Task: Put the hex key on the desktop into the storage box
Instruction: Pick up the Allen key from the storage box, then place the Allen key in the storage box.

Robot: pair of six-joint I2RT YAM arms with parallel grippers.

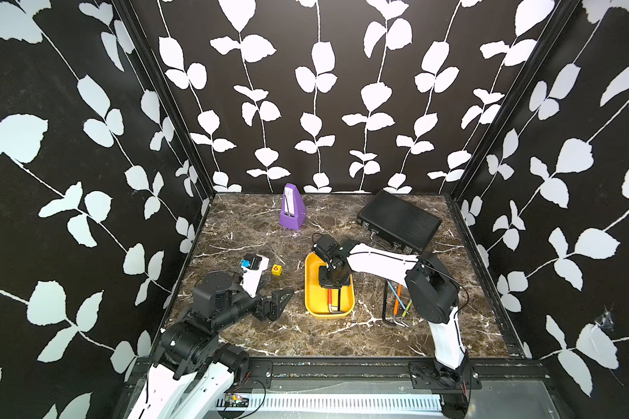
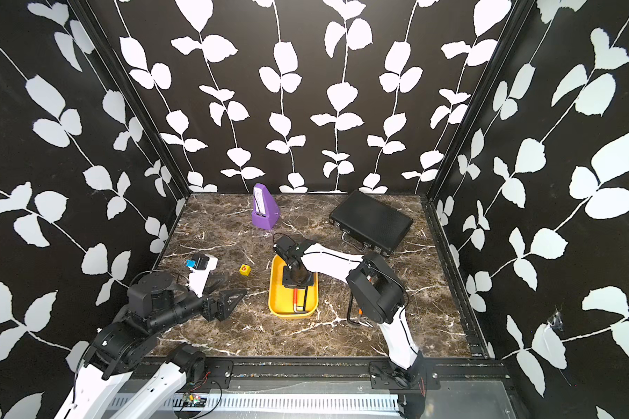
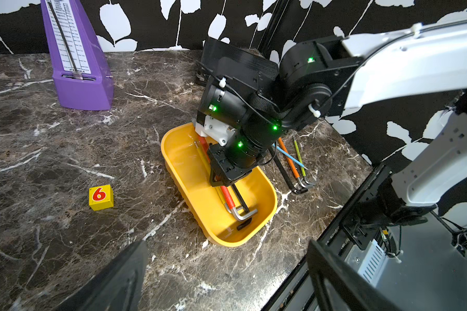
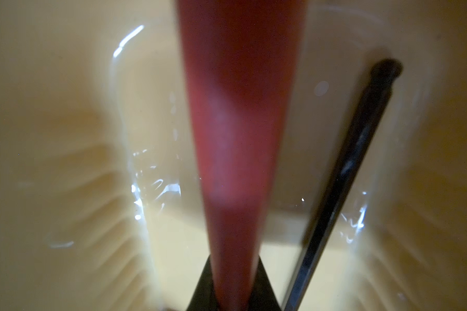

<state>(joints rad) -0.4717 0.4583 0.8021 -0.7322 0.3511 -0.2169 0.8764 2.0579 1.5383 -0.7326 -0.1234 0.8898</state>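
Observation:
The yellow storage box (image 1: pixel 311 290) (image 2: pixel 274 290) (image 3: pixel 173 161) sits mid-desktop. My right gripper (image 3: pixel 223 185) (image 4: pixel 233 296) reaches down into it, jaws shut on either side of a red-sleeved hex key (image 3: pixel 225 194) (image 4: pixel 235 134) that is tilted up off the box floor. A black hex key (image 3: pixel 240 198) (image 4: pixel 348 175) and a yellow one (image 3: pixel 202 159) lie beside it. On the desktop (image 1: pixel 240 232) right of the box lie several more hex keys (image 1: pixel 396 301): black (image 3: pixel 283 172), orange (image 3: pixel 287 156), blue and green. My left gripper (image 1: pixel 275 303) (image 3: pixel 227 282) hovers open and empty left of the box.
A purple metronome (image 1: pixel 292 208) stands at the back. A black ribbed briefcase (image 1: pixel 400 221) lies at the back right. A small yellow cube marked 6 (image 1: pixel 276 269) (image 3: pixel 101 197) rests left of the box. Black rails border the desktop's front and sides.

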